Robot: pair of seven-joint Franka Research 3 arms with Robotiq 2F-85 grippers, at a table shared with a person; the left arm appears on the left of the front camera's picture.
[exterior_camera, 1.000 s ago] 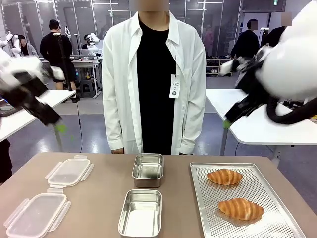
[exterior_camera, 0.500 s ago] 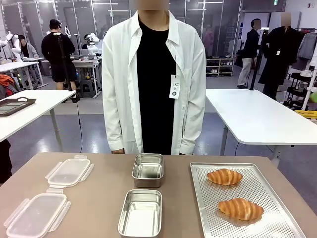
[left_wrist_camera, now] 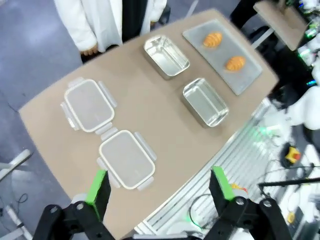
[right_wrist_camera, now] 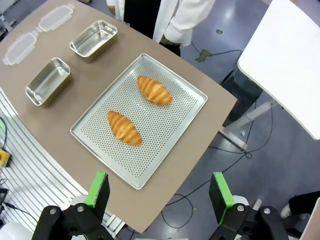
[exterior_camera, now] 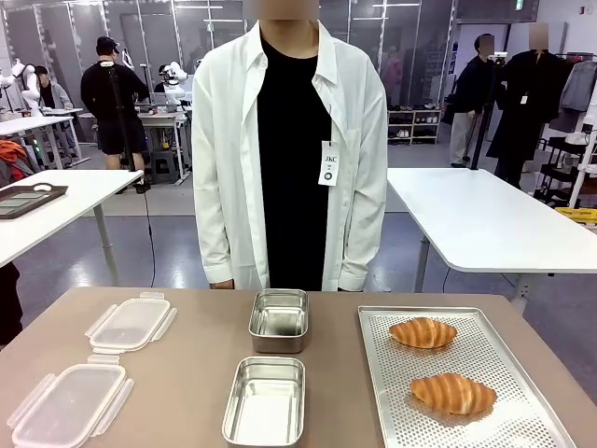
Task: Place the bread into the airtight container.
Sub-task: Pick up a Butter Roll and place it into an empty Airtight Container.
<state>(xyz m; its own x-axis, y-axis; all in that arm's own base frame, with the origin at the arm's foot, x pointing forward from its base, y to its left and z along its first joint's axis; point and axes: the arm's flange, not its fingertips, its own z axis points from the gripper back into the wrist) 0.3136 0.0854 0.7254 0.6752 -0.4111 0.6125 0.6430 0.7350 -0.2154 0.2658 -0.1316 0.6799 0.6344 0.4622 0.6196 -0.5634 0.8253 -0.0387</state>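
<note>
**A delicate pickup ahead**

Left claw (left_wrist_camera: pixel 159 184) and right claw (right_wrist_camera: pixel 159 189) hang wide open over the brown tabletop (exterior_camera: pixel 187 373). The nearer golden crescent roll (exterior_camera: pixel 452 393) lies on the perforated silver tray (exterior_camera: pixel 504 355), lower right, near the rectangular steel container (exterior_camera: pixel 266 401). A hard pinch could crush it.

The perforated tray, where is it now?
Front view: the perforated tray lies on the table, at its right, beside the near steel container, carrying the bread.
</note>
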